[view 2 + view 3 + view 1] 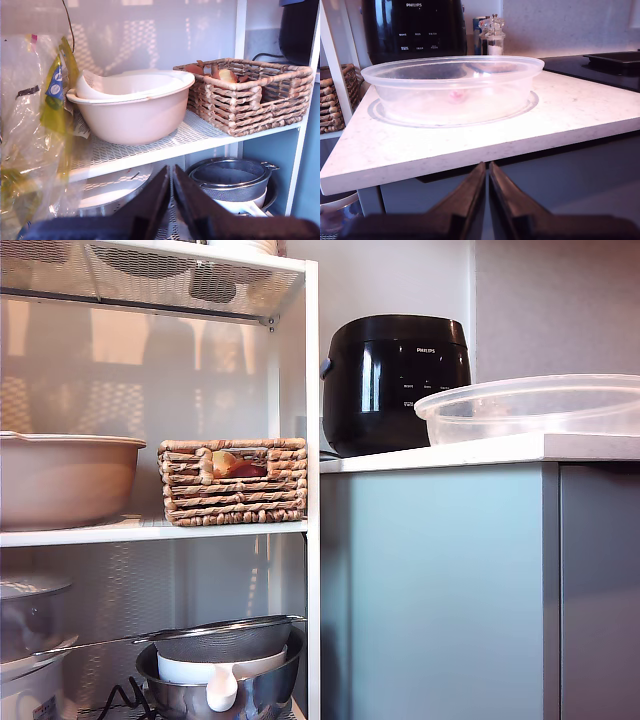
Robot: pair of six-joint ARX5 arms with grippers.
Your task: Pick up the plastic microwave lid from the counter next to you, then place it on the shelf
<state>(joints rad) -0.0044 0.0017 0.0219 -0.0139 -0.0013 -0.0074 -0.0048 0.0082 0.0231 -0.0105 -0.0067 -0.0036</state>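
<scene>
Since the lid (452, 87) sits rim-up on the counter (560, 120) beside the cooker (395, 380), nothing is done: my second gripper (486, 172), jaws together and empty, faces it; my first gripper (171, 177), likewise closed, faces the shelf (150, 150).

My first gripper (171, 200) and my second gripper (486, 192) both have their jaws pressed together, holding nothing

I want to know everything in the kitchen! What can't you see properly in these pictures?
- Wicker basket: exterior view, its woven wall hides most of what's inside.
- Plastic microwave lid: exterior view, the picture's right edge cuts it off.
- Steel bowl: exterior view, the mesh strainer covers what's inside.
- Black cooker: second wrist view, button labels too small.
</scene>
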